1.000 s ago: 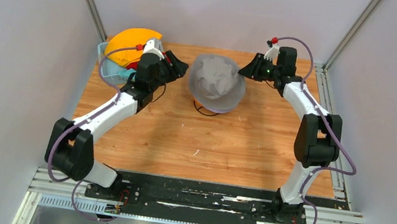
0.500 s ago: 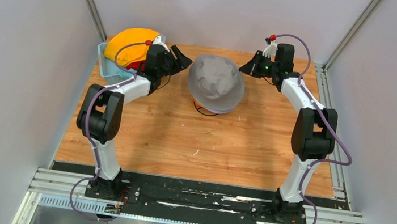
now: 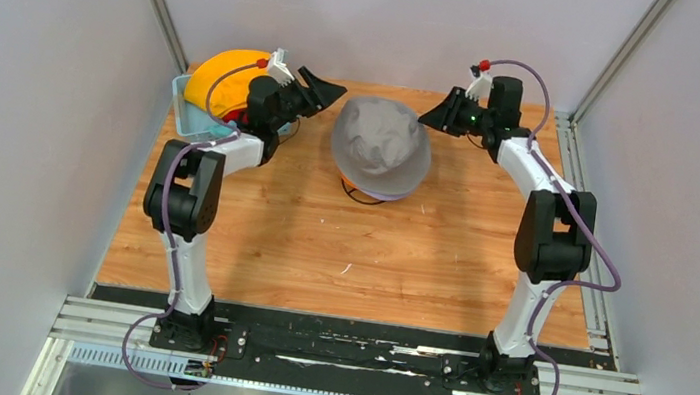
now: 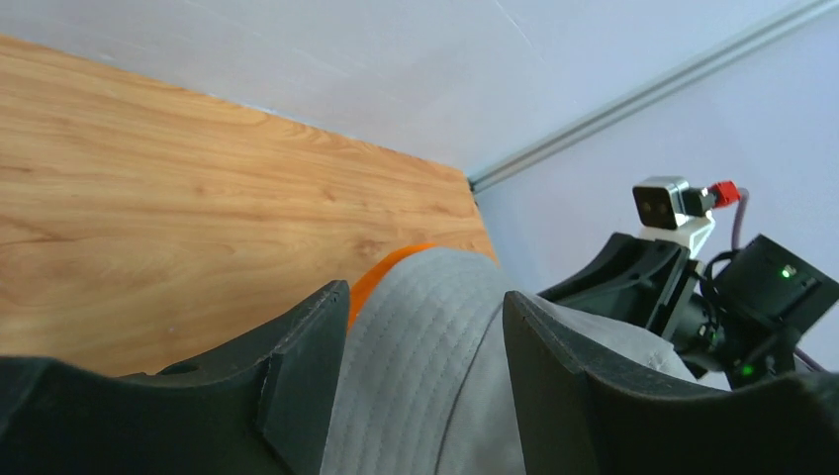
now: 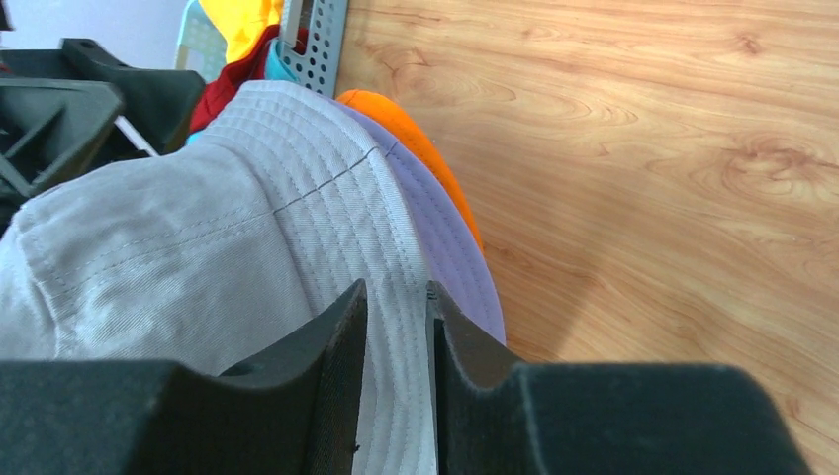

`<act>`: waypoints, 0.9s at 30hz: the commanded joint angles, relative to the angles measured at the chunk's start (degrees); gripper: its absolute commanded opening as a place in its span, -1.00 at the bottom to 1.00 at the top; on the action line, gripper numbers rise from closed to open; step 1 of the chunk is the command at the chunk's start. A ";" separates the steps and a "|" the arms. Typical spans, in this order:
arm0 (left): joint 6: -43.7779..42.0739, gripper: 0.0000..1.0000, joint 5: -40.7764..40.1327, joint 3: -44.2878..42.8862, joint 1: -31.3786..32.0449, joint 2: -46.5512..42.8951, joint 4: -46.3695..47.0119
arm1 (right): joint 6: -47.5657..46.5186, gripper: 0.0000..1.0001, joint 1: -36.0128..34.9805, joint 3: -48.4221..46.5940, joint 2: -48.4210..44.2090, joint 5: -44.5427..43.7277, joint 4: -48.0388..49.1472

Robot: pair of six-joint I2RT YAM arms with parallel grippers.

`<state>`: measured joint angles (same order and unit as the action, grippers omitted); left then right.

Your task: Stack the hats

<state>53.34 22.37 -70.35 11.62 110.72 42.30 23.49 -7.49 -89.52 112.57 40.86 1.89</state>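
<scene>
A grey hat [image 3: 380, 146] sits on top of a stack at the back middle of the table. The right wrist view shows the grey hat [image 5: 198, 247] over a lavender hat [image 5: 450, 247] and an orange hat [image 5: 416, 134]. My left gripper [image 3: 326, 86] is open, just left of the grey hat and raised. In its wrist view [image 4: 425, 297] the grey brim [image 4: 425, 396] lies behind the wide gap, untouched. My right gripper [image 3: 426, 119] is at the hat's right edge. Its jaws [image 5: 396, 292] stand only narrowly apart, with the flat grey brim showing in the gap.
A light blue perforated basket [image 3: 181, 101] stands at the back left, holding a yellow hat [image 3: 225, 76], a red hat [image 5: 233, 84] and a teal hat [image 3: 196, 121]. A black wire stand [image 3: 354, 192] shows under the stack. Walls enclose the back and sides.
My left arm moved towards the back of the table, and its gripper stayed just left of the grey hat. The grey hat stayed in place. The right gripper barely moved.
</scene>
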 commanded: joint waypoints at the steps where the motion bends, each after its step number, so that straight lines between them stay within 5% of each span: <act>1: 1.55 0.24 7.35 -2.94 -0.52 4.01 5.22 | 3.32 -0.43 2.30 1.13 -0.87 5.52 4.45; 27: 7.76 0.11 21.83 -10.22 -1.61 15.29 13.60 | 5.00 -0.40 5.20 5.04 -3.41 8.71 6.89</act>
<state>60.29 41.32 -79.83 10.28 125.12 53.08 27.90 -3.20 -85.21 111.61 48.49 6.87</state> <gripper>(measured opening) 0.559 0.298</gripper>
